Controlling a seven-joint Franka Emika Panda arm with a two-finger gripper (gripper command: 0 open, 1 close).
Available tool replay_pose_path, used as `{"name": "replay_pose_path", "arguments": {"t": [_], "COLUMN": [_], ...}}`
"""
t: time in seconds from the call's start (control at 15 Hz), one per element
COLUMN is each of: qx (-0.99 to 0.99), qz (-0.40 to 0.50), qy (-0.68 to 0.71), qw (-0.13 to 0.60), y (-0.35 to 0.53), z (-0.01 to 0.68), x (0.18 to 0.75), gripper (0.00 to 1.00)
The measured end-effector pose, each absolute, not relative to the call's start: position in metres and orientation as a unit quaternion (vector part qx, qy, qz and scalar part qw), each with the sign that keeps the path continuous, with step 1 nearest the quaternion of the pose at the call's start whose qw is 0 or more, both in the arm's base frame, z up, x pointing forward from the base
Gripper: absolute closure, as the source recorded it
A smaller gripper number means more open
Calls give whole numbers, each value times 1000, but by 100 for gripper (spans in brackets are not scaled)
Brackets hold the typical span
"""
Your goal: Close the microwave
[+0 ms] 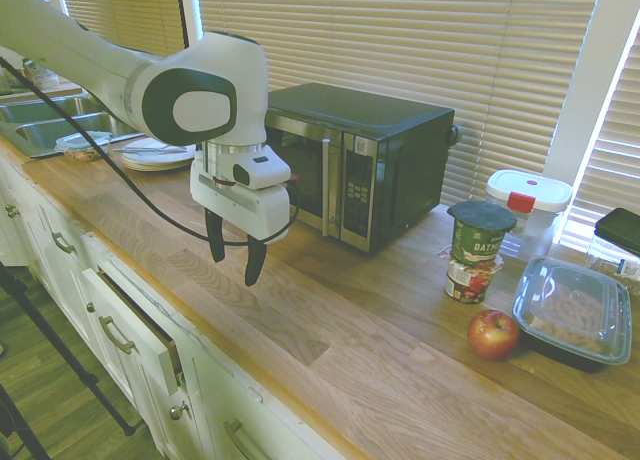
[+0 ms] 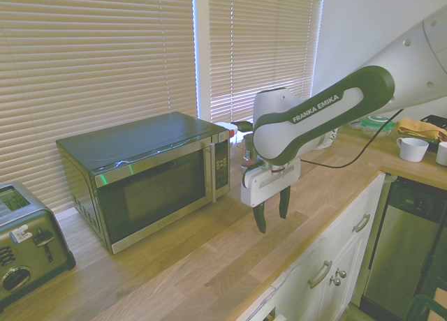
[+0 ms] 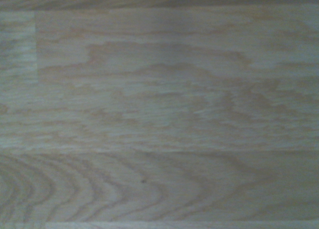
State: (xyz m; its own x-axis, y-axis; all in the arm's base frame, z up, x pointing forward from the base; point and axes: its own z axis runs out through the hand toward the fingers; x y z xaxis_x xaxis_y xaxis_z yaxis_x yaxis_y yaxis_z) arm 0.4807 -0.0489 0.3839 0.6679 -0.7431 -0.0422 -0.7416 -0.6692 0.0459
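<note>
we locate the microwave [image 2: 154,195] on the window side of the jaws, standing apart from them. its door [image 2: 143,199] looks flush with the front, so we judge the closing probably complete; the latch itself cannot be verified. the jaws of the gripper [image 1: 235,271] are spread, pointing down over the counter [image 1: 330,350], with nothing between them.

caution: if the latch has not caught, the door may spring ajar; a push that ended too soon would be the cause. should we press again, a spread finger could slip off or snag the handle [image 1: 332,185], and excess force could slide the oven towards the window blinds [image 1: 420,40]. lowering the jaws further risks striking the counter. a wide swing away from the sink could topple the stacked cups.

count, outward from the oven: one microwave, one door, one handle. past the oven from the jaws: one toaster [image 2: 31,244]. on the far side of the jaws from the sink [image 1: 70,130]: two stacked cups [image 1: 478,238], one apple [image 1: 493,335], one tall tub [image 1: 530,202], one shallow container [image 1: 572,310]. farther off from the jaws: two white mugs [image 2: 413,149], one cut by the frame. below the jaws' level: one open drawer [image 1: 130,325]. sinkward of the jaws: stacked plates [image 1: 158,162], number unclear.
</note>
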Motion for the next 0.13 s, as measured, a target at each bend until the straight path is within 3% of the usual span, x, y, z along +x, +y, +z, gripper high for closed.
{"name": "replay_pose_path", "arguments": {"t": [0.13], "qx": [915], "qz": [-24], "qy": [-403], "qw": [10], "y": [-48], "z": [386], "x": [472], "gripper": [0]}}
